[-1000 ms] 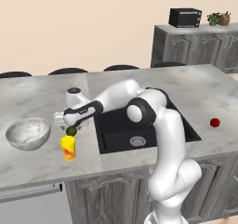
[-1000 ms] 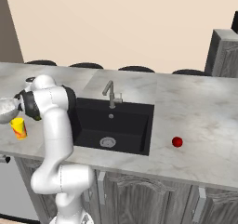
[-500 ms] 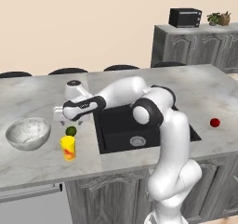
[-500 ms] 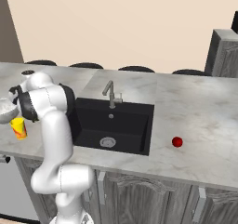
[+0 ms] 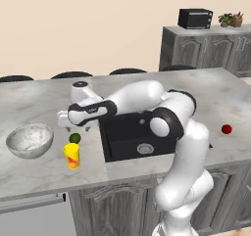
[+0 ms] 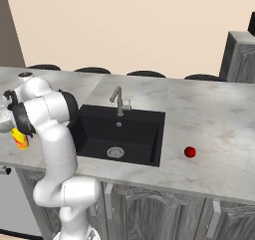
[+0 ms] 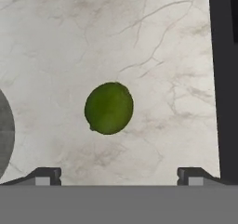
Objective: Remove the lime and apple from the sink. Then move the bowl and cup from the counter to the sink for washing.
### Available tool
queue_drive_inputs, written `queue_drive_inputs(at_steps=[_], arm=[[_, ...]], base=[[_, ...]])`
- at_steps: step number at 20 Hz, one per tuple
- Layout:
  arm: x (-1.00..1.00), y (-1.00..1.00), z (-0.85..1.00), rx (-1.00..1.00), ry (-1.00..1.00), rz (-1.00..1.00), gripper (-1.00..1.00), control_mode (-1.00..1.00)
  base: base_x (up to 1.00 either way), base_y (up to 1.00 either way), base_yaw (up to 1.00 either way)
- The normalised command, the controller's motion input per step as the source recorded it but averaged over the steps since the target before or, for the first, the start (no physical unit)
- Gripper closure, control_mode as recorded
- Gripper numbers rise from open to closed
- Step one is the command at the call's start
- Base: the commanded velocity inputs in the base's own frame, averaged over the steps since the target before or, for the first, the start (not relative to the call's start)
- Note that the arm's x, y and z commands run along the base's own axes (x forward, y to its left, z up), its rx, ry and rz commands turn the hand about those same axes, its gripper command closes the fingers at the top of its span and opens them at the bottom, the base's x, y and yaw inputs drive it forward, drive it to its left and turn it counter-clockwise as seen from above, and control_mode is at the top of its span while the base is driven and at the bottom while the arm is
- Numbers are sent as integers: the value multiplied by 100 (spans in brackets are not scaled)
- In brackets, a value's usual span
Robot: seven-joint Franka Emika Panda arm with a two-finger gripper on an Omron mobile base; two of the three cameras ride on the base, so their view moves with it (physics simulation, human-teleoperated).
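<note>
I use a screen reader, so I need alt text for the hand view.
A dark-green lime lies free on the marbled counter, seen from above between the open gripper fingertips. The black sink edge runs down the right side.

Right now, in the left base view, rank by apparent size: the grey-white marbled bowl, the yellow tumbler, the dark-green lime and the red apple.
1. Grey-white marbled bowl, clearly largest.
2. Yellow tumbler.
3. Dark-green lime and red apple: they look alike, so I won't rank them.

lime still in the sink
No, the lime lies on the marble counter beside the sink.
</note>
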Motion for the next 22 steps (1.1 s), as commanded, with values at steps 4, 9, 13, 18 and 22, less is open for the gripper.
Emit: queue_drive_inputs(at_steps=[4, 9, 13, 18, 22], arm=[[-48, -14, 10, 2, 0, 0, -100, -100], [-41, -12, 15, 2, 0, 0, -100, -100], [-35, -10, 13, 0, 0, 0, -100, -100], [-25, -8, 7, 0, 0, 0, -100, -100], [-20, -1, 2, 0, 0, 0, -100, -100]], base=[[0, 0, 0], [0, 0, 0], [0, 0, 0], [0, 0, 0], [0, 0, 0]])
